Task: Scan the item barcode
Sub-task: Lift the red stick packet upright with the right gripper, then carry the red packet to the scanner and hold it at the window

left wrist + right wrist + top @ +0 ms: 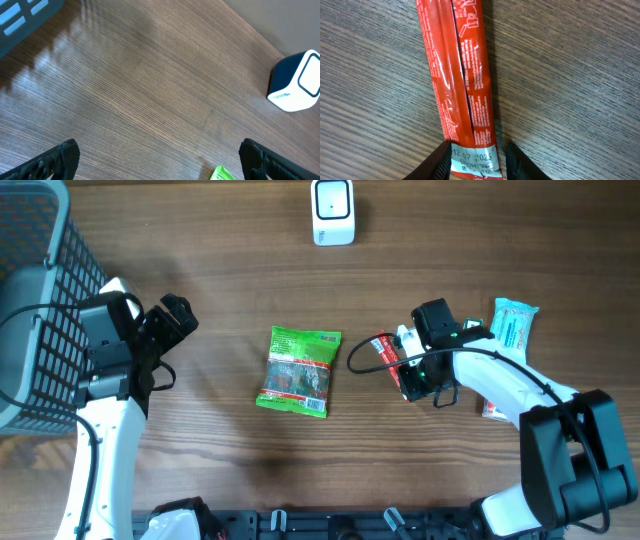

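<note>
Red packet (460, 75) end between right end effector (476, 148) jaws; gap one side.

Scanner (333, 212) sits behind the packet (298, 371) — basket (40, 300) left, bar (385, 360) right.

Mock shop checkout: scanner (332, 212), basket (30, 290), snack packets (298, 372).

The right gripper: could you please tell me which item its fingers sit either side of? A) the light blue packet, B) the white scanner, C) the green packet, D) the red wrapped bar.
D: in the right wrist view the right gripper has one finger on each side of the date-stamped end of the red wrapped bar.
</note>
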You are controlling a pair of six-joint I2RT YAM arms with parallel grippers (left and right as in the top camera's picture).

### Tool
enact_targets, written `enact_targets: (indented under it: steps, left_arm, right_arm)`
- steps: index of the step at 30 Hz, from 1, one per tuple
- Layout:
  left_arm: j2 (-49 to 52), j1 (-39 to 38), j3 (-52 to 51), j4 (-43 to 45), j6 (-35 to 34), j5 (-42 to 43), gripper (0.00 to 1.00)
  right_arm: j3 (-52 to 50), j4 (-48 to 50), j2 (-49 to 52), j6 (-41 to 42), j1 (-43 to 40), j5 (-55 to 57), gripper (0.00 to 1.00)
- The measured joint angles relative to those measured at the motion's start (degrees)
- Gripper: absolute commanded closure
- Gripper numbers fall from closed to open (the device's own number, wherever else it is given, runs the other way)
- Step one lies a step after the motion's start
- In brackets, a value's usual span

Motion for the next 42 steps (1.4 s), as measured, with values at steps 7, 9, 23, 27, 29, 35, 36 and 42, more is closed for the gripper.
enact_targets:
  steps: [7,9,23,27,29,35,36,42]
  left_arm:
    - [0.0,0.0,0.0,0.0,0.0,0.0,0.00]
    - [0.0,0.0,0.0,0.0,0.0,0.0,0.00]
    - [0.0,0.0,0.0,0.0,0.0,0.0,0.00]
    - [0.0,0.0,0.0,0.0,0.0,0.0,0.00]
    - [0.0,0.0,0.0,0.0,0.0,0.0,0.00]
    - [0.0,0.0,0.0,0.1,0.0,0.0,0.00]
    - [0.0,0.0,0.0,0.0,0.0,0.0,0.00]
    - [0.0,0.0,0.0,0.0,0.0,0.0,0.00]
  right_arm:
    - [-2.2,4.3,-1.1,1.0,0.0,0.8,0.90]
    - [-2.1,4.2,-1.1,0.9,0.0,0.9,0.93]
    - [0.3,1.1,-8.9,4.2,0.0,0.9,0.96]
    - [0.3,2.8,-8.9,4.7,0.0,0.9,0.96]
    - [0.3,3.3,-8.9,4.8,0.0,0.9,0.96]
    - [9.4,-3.4,-9.0,4.0,0.0,0.9,0.96]
    - [11.7,-5.9,-8.9,3.9,0.0,0.8,0.96]
    - [28.1,-20.9,-9.1,1.2,0.0,0.2,0.96]
